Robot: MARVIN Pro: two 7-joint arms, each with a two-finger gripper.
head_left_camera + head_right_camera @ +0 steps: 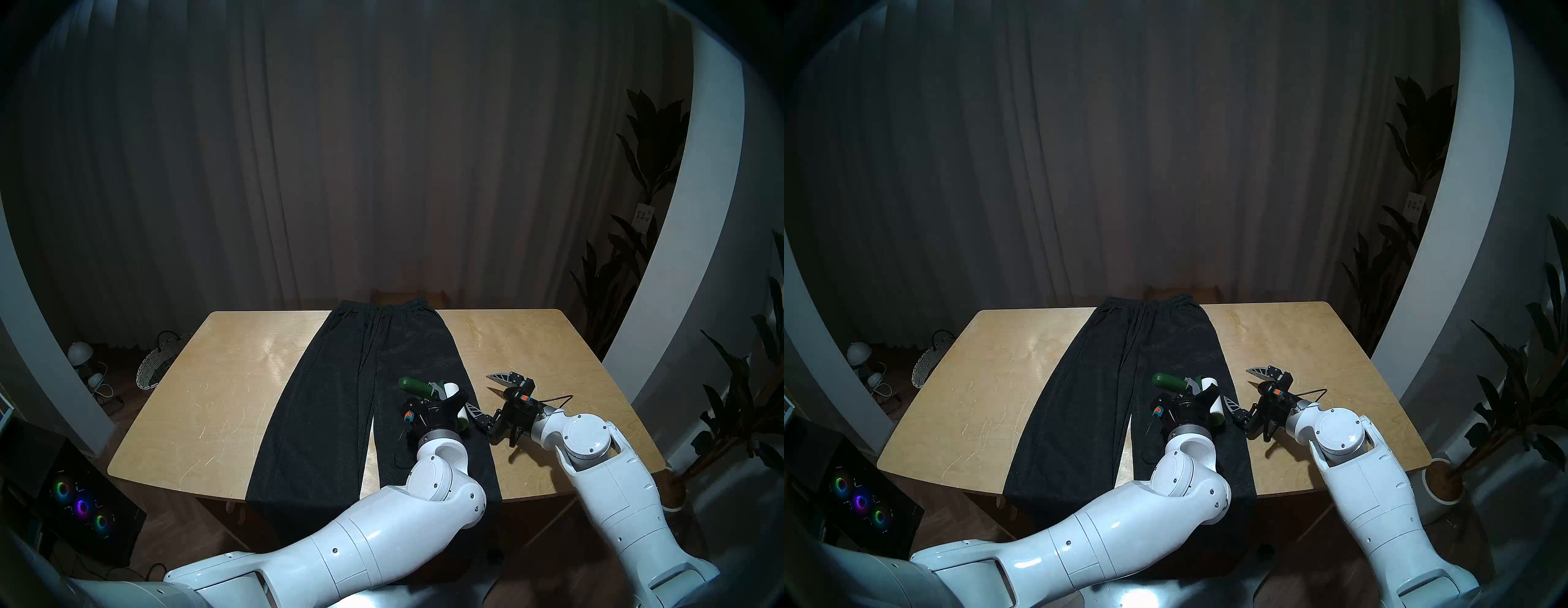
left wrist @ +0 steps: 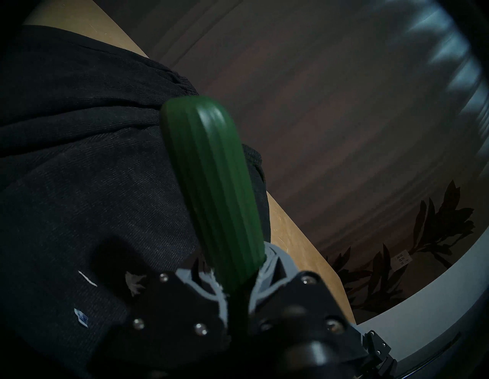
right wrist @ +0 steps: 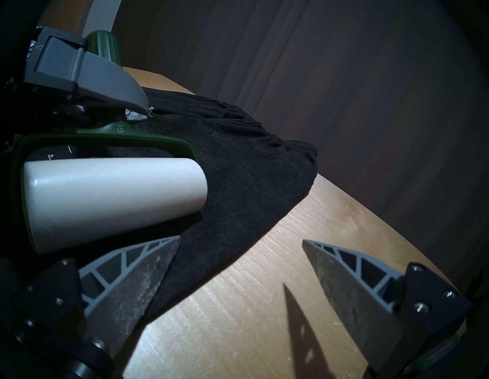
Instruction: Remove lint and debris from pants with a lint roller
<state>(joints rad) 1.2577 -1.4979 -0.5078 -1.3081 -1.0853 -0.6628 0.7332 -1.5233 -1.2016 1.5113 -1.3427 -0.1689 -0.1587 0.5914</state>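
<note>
The left gripper (image 1: 432, 392) is clamped on the light, rigid green-handled white lint roller (image 3: 113, 195), resting on soft charcoal fabric pants (image 1: 339, 382) spread across the table; right gripper (image 1: 488, 392) spread wide, empty.

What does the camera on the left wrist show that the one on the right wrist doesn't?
The left wrist view shows from closer up the left hand shut on the lint roller at its dark green handle, with white flecks of lint and debris beside it on the cloth.

Only the right wrist view shows the roller's white roll, against the cloth as far as I can tell, and the right hand open and empty.

Both show the pants and the table.
</note>
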